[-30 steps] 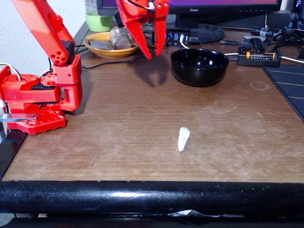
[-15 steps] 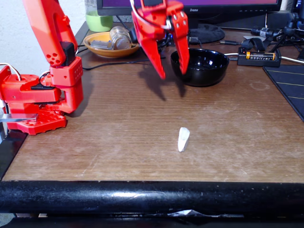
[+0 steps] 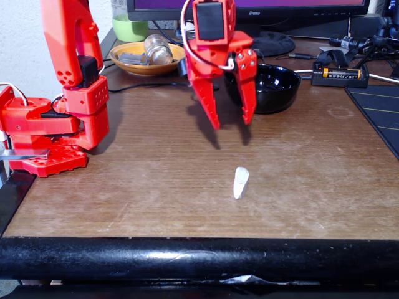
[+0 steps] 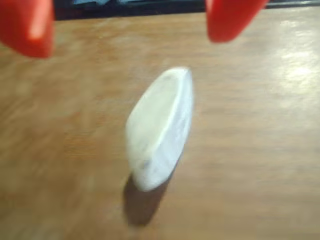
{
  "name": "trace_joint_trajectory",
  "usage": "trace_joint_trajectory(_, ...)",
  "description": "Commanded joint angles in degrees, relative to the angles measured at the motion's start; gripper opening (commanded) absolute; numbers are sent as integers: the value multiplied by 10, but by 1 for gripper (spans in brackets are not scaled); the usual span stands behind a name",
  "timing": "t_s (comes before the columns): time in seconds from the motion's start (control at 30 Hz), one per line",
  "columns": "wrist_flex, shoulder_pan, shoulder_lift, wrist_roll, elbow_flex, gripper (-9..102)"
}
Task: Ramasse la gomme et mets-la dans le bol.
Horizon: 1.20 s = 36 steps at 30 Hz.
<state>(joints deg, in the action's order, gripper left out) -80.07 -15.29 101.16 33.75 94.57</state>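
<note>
In the fixed view the red gripper (image 3: 231, 123) hangs above the middle of the worktop (image 3: 156, 168) with its two fingers spread wide, holding nothing and touching nothing. The white eraser (image 3: 240, 182) lies on the worktop nearer the front edge, apart from the fingertips; in the wrist view it (image 4: 160, 125) sits between and below them. The black bowl (image 3: 274, 87) stands toward the back edge, just behind the gripper.

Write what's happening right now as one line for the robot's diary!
pincer: open, above table, empty | eraser: lying on table, untouched | black bowl: behind pincer, no eraser inside | step: reaching for eraser
</note>
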Motion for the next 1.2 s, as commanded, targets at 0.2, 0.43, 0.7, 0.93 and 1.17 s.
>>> trace_joint_trajectory(0.2, 48, -15, -48, -2, -32, 20)
trace_joint_trajectory(0.43, 63, -34, -69, 7, -45, 20)
trace_joint_trajectory(0.7, 71, -46, -105, 18, -59, 20)
trace_joint_trajectory(0.93, 71, -47, -121, 17, -70, 20)
trace_joint_trajectory(1.17, 80, -50, -145, 17, -71, 20)
